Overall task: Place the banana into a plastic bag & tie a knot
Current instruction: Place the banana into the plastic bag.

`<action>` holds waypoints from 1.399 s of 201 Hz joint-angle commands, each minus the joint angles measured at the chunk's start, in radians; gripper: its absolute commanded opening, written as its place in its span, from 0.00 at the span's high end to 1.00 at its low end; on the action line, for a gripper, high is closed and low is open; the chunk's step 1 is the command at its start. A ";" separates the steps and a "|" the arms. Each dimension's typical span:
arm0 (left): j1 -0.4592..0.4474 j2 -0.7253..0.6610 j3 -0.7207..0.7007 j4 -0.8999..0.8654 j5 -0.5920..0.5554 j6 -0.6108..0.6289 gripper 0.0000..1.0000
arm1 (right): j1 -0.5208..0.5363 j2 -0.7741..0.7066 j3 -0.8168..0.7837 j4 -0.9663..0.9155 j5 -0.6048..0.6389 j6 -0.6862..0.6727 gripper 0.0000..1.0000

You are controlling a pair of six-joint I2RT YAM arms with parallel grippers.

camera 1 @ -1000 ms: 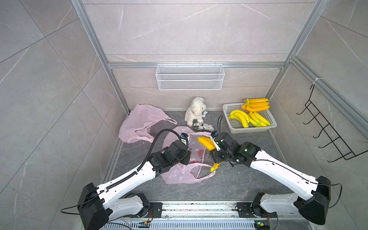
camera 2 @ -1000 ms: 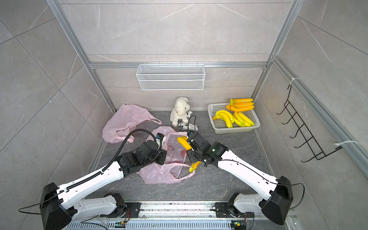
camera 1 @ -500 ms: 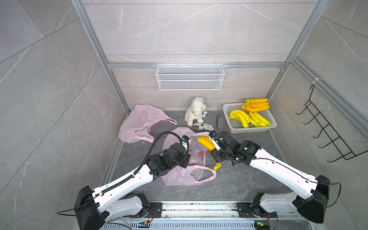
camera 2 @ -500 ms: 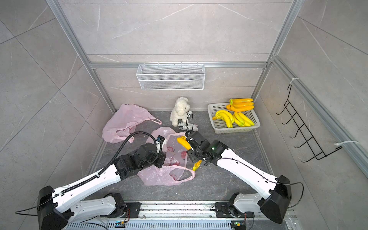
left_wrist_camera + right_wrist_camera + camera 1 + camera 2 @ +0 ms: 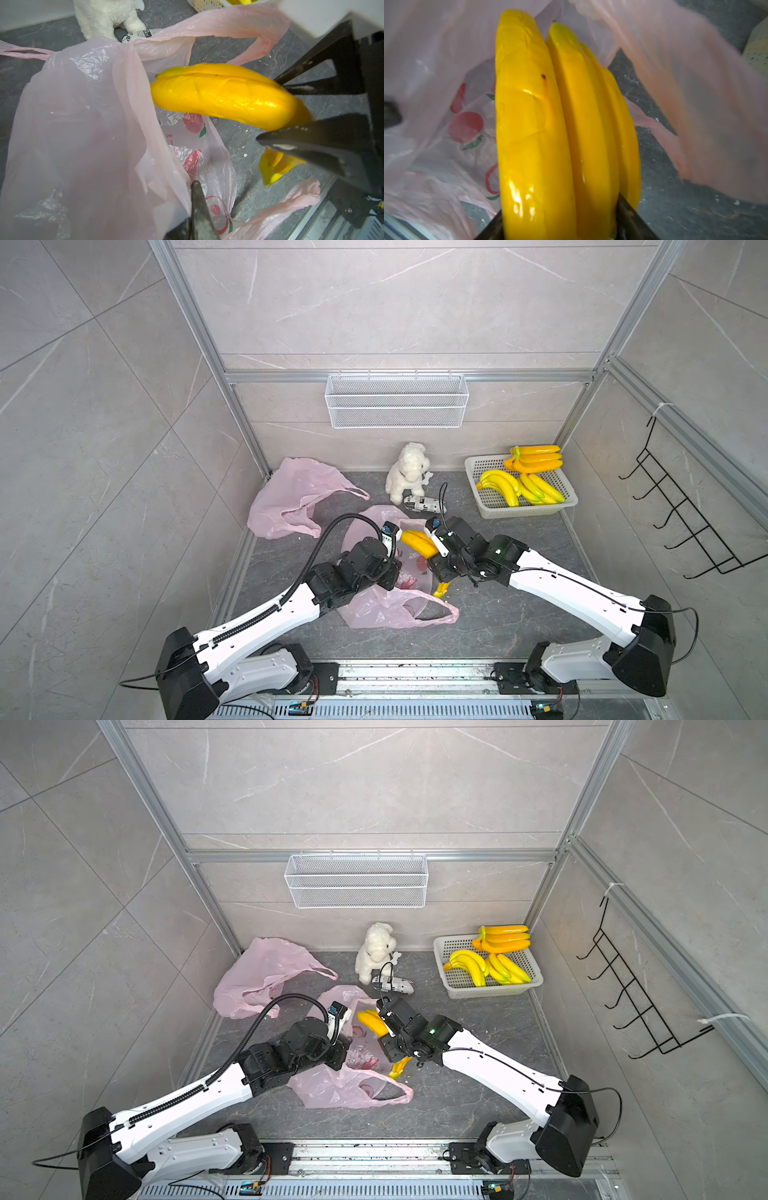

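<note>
Left wrist view gives you the clearest look: your right gripper (image 5: 270,110) is clamped around the bananas (image 5: 224,97), holding the bunch tilted at the open mouth of the pink bag (image 5: 83,124). The fruit tips point into the bag and the stem end hangs outside it. Your left gripper (image 5: 196,187) is pinched tight on the bag's rim, lifting that side. In a top view, a second bag (image 5: 291,497) and a white basket (image 5: 523,512) lie beyond the pink bag, well apart from it.
</note>
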 commanded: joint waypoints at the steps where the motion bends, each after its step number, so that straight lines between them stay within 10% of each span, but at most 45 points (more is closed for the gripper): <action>1: -0.043 0.033 0.057 0.095 0.015 -0.038 1.00 | 0.007 0.046 0.010 0.101 -0.059 0.104 0.88; 159: -0.088 -0.252 -0.280 0.446 -0.106 -0.183 1.00 | -0.008 0.216 -0.109 0.460 -0.230 0.396 0.80; 225: -0.086 -0.371 -0.385 0.460 -0.152 -0.212 1.00 | -0.020 0.203 -0.111 0.467 -0.239 0.391 0.33; 238: -0.084 -0.379 -0.387 0.443 -0.175 -0.214 1.00 | -0.029 0.163 -0.114 0.434 -0.235 0.367 0.01; 281: -0.071 -0.370 -0.392 0.429 -0.200 -0.222 1.00 | -0.079 0.073 -0.155 0.393 -0.282 0.343 0.00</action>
